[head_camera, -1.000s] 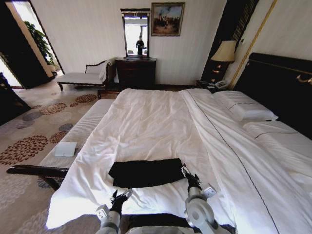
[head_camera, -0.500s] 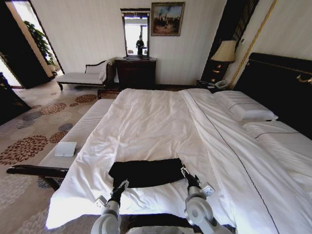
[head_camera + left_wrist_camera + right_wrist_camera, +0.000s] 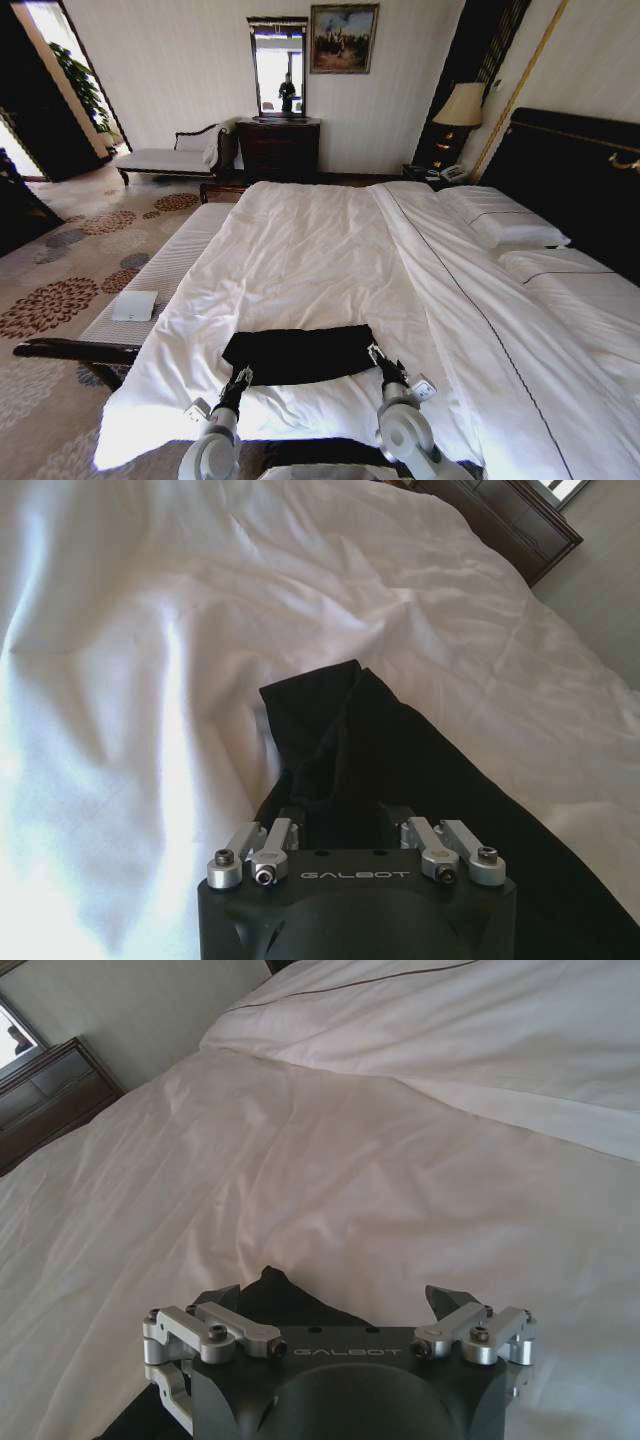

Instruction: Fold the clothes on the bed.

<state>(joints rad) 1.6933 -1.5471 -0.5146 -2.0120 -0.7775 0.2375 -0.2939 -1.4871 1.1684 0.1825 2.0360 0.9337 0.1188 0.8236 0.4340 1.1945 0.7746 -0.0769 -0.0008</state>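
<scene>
Both my tools, left tool [image 3: 240,377] half open and right tool [image 3: 375,353] spread wide, should pinch the black T-shirt's [image 3: 300,354] near corners evenly.

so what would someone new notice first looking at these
A black T-shirt lies folded into a dark band on the near end of the big white bed, stark against the sheets. Both tools sit at its near edge: the left tool at its left corner, the right tool at its right corner, fingers open. Beyond, a dark headboard rises on the right.
</scene>
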